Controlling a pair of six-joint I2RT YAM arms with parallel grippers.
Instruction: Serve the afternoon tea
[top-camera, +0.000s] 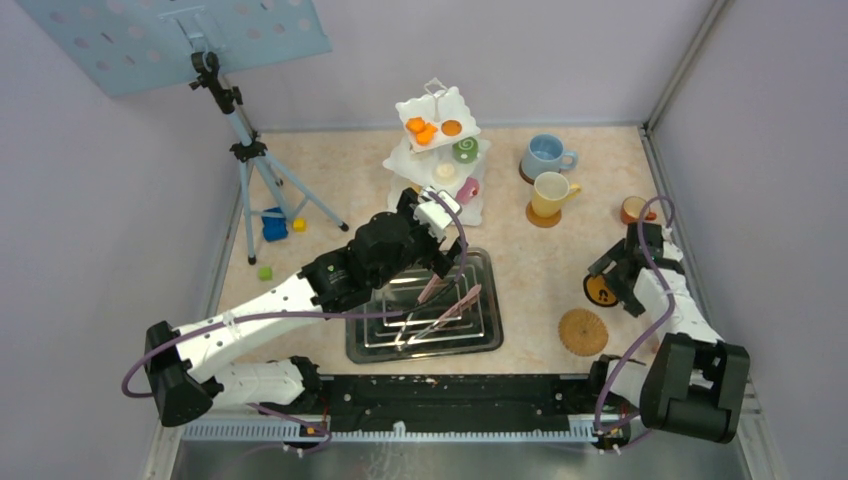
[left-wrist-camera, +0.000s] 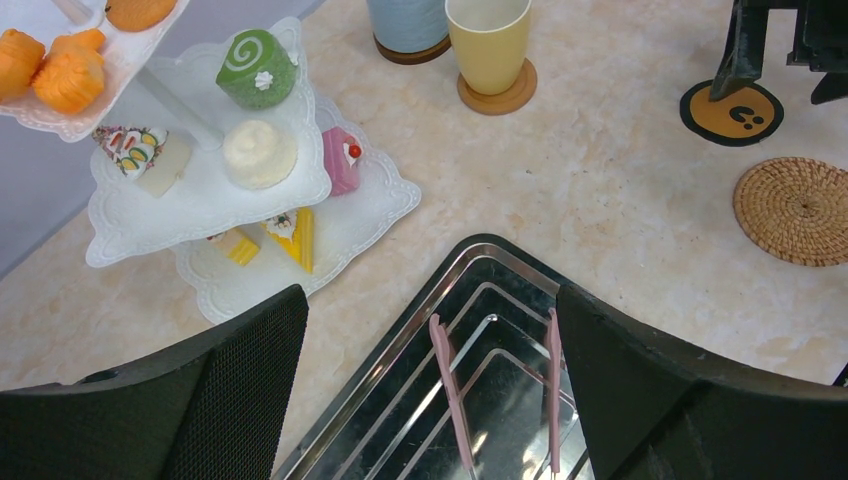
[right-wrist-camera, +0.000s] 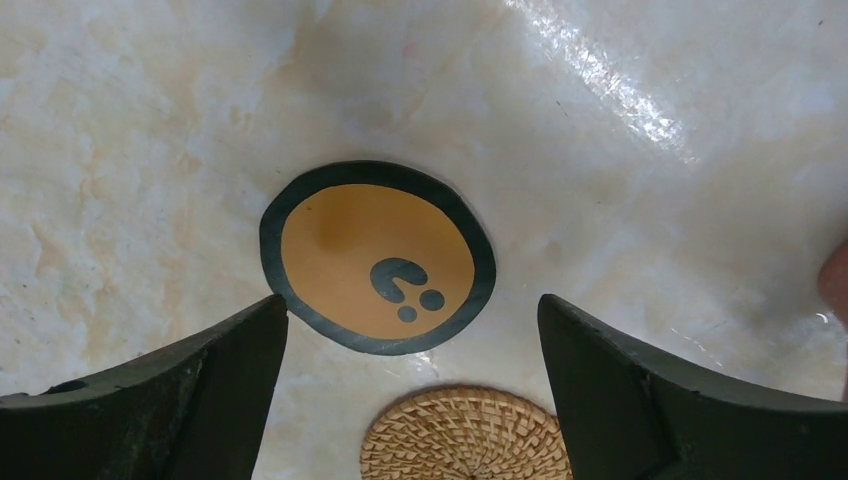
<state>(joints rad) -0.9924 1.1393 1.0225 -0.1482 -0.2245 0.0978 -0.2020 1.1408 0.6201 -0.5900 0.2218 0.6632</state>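
The right pincer (right-wrist-camera: 410, 300) hangs spread wide over the flat round orange coaster with a black rim (right-wrist-camera: 378, 256) and holds nothing. That coaster lies bare on the marbled beige tabletop (right-wrist-camera: 640, 200), with the round woven rattan coaster (right-wrist-camera: 465, 435) just beside it on the near side. The left pincer (left-wrist-camera: 430, 295) is also wide open and empty, above the far corner of the rectangular steel tray (left-wrist-camera: 400, 340) where the pink plastic tongs (left-wrist-camera: 450, 390) lie.

The white three-tier stand (top-camera: 437, 150) sits at the far middle, loaded with small toy pastries. Orange ones (left-wrist-camera: 68, 70) are on top, a green swirl roll (left-wrist-camera: 252, 68) and a cream round (left-wrist-camera: 259, 153) are on the middle tier, and a pink cake (left-wrist-camera: 342, 160) and yellow wedges (left-wrist-camera: 300, 235) are below. To its right the pale blue mug (top-camera: 545, 157) and the yellow mug (top-camera: 550, 193) each rest on a brown disc.

The orange coaster looks thin, stiff and light. Lying flat on a glossy surface, it would probably skate rather than lift, so a pinch across the rim with the fingertips pressed low seems the best hold. The rattan one should give a rougher, surer grip. The mugs look hard and breakable — the rim wall or the handle is the place to take them.

No words can be read anywhere; the orange coaster bears only a dark curved mark with two dots.
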